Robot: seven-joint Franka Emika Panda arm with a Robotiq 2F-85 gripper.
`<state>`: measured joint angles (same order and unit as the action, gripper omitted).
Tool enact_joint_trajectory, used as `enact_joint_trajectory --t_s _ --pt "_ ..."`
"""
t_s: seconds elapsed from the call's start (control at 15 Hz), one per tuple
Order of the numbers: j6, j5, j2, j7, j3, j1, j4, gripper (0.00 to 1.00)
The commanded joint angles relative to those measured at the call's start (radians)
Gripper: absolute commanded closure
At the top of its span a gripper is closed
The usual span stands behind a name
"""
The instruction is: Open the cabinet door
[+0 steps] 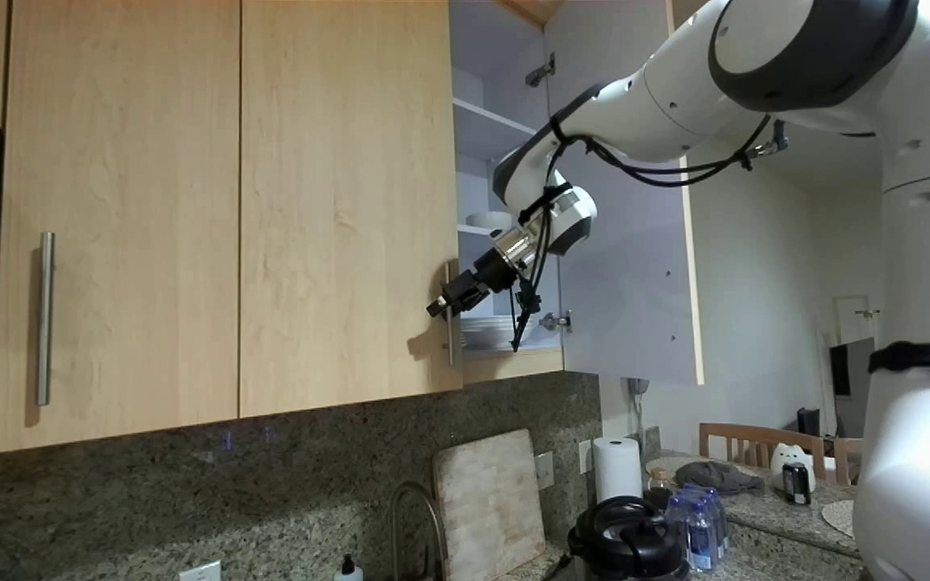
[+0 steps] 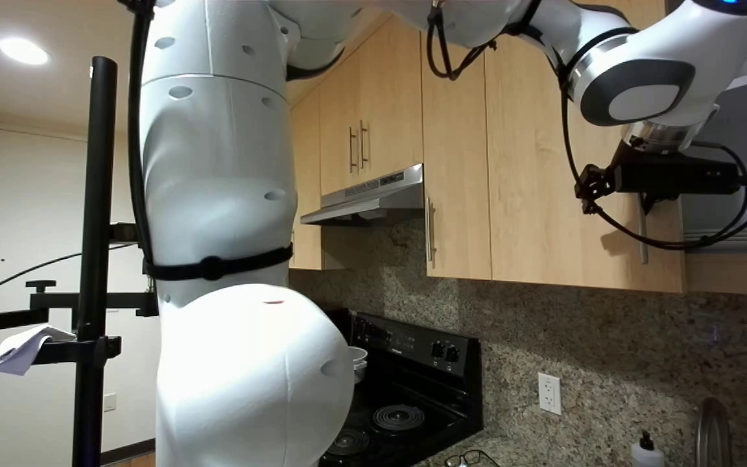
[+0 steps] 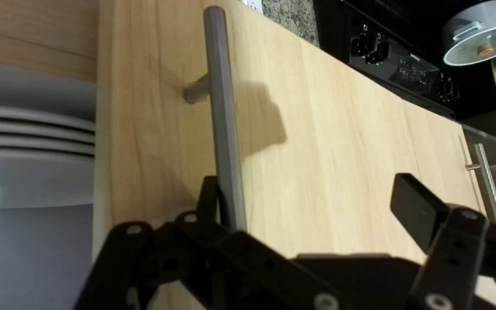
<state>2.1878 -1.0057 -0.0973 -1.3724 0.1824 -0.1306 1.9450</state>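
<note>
Pincer [image 3: 306,196]: Fingers spread wide at the end of a white robot arm [image 1: 659,105], the black pincer stands astride a steel handle [image 3: 222,107], one finger just beside the bar and the other well apart from it; contact cannot be confirmed.

Cabinet door [image 1: 344,202]: Directly before the pincer, the tall pale-wood panel carries that handle along its right edge and looks closed, in line with the neighboring door [image 1: 126,186]; it stretches up and to the left of the pincer in both exterior views.

Neighboring door: Farther left of the pincer in both exterior views, the matching wood front bears an upright pull [image 1: 45,319] along its left edge.

White-faced door [image 1: 626,282]: Swung out on its hinges [image 1: 555,321], it stands right of the pincer in an exterior view.

Plates [image 3: 32,142]: Stacked past the door's edge, left of the pincer in the wrist view; a pale bowl [image 1: 489,219] sits above and right of the pincer in an exterior view.

Cutting board [image 1: 485,500]: Leaning against the granite backsplash [image 1: 303,484] below the pincer in an exterior view, with a curved faucet [image 1: 395,528] just beside its left edge.

Worktop [image 1: 531,567]: Low and right of the pincer, it carries a black cooker [image 1: 626,541], a paper towel roll [image 1: 617,468] and bottled water [image 1: 699,528].

Stove [image 2: 406,389]: Low and left of the pincer in an exterior view, under a steel hood [image 2: 373,201].
</note>
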Motion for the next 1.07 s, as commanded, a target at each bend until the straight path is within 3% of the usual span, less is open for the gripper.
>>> enact_joint_trajectory --t_s 0.0,0.6,1.0 --pt "-0.046 0.012 -0.093 -0.018 -0.026 0.021 0.130 0.00" --pt "0.054 0.026 -0.213 0.033 -0.047 0.030 0.276 0.00" --pt "0.278 -0.049 -0.288 0.040 -0.103 0.082 0.399 0.00"
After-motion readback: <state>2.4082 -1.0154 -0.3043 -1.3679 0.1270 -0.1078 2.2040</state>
